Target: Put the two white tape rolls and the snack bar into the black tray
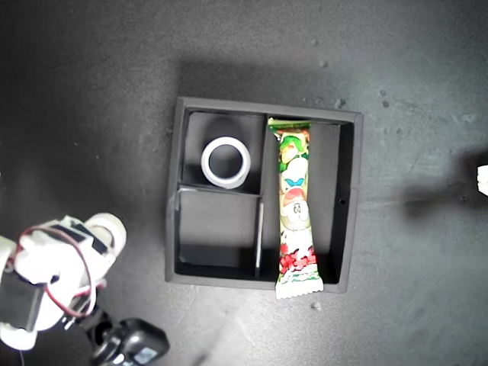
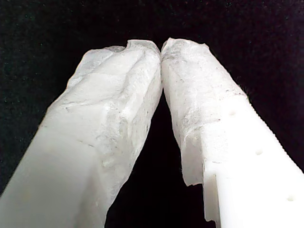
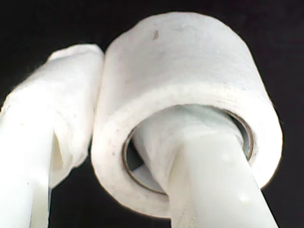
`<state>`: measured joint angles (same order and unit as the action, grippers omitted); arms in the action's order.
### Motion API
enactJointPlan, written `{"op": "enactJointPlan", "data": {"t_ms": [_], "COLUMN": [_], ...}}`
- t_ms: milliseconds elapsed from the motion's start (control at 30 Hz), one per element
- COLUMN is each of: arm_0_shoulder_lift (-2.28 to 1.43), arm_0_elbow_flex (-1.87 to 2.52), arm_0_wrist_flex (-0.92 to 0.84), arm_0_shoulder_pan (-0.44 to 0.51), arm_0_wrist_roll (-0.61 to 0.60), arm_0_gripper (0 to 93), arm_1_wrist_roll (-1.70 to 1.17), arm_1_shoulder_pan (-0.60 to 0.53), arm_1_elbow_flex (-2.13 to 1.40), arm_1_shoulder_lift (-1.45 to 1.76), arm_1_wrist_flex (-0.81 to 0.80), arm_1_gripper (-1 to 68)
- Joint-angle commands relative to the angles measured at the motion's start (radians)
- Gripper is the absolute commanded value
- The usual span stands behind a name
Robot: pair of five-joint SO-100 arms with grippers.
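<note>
- Exterior view shows us the dark table [image 1: 91,91], bare apart from a few specks, with the black tray [image 1: 349,200] sitting near the middle.
- Our arm at the exterior view's lower left is drawn back off the tray; we cannot tell from the wrist views which arm it is.
- Inside the long compartment lies the snack bar [image 1: 295,206], its lower crimped end resting over the tray wall.
- One white tape roll [image 1: 226,162] lies flat in the small compartment toward the exterior view's top; the small compartment below it holds nothing.
- My second gripper [image 3: 137,142] carries the other tape roll [image 3: 190,80], one finger through its open centre and the other pressed against its outer face; this roll does not show in the exterior view.
- My first gripper [image 2: 161,50] has its fingertips touching, with nothing between them.
- We judge the last placement is in hand: the held roll needs carrying over the free small compartment, lowering, then releasing.
</note>
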<state>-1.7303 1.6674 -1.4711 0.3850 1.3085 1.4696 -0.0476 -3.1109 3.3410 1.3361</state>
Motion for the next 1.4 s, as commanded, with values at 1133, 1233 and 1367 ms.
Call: {"op": "enactJointPlan", "data": {"t_ms": [1133, 1233, 1367], "arm_0_shoulder_lift": [0.818, 0.79, 0.758], "arm_0_elbow_flex": [-1.267, -1.239, -1.203], "arm_0_wrist_flex": [-0.36, -0.362, -0.362], "arm_0_shoulder_pan": [-0.1, -0.087, -0.083], "arm_0_wrist_roll": [-0.245, -0.235, -0.224], "arm_0_gripper": [0.0, 0.5, 5.0], "arm_1_wrist_roll": [-0.261, -0.261, -0.27], "arm_1_shoulder_pan": [-0.078, -0.08, -0.086], "arm_1_elbow_flex": [-0.012, -0.012, -0.012], "arm_1_shoulder_lift": [0.009, 0.009, 0.009], "arm_1_wrist_flex": [0.005, 0.005, 0.005], "arm_1_gripper": [0.0, 0.0, 0.0]}}
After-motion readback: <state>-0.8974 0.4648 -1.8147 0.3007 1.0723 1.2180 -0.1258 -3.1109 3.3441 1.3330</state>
